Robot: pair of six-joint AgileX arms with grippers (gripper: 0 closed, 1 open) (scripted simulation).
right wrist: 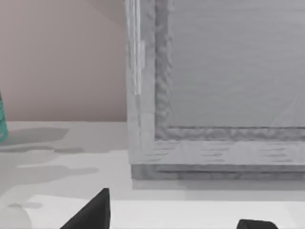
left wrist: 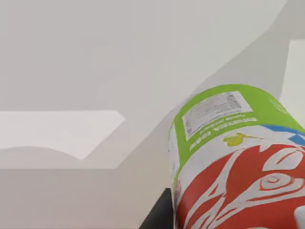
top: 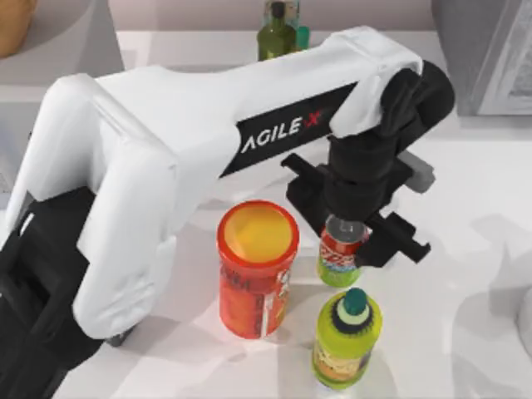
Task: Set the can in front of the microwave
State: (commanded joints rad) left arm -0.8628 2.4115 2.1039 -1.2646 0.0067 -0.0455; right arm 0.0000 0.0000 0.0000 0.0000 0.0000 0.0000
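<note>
The left gripper reaches out over the middle of the desk, its black jaws clenched on the can from above, one on each side of the silver top. The can sits upright in that grip, red body over the lime-green lower part. In the left wrist view the can looms close, label and green band plain to see, pale desk beyond it. Just left of the jaws stands a red-orange canister with a yellow lid; just below them, a yellow-green bottle with a teal cap. Beyond the arm, a dark green bottle. The right wrist view faces a grey appliance with a framed panel.
</note>
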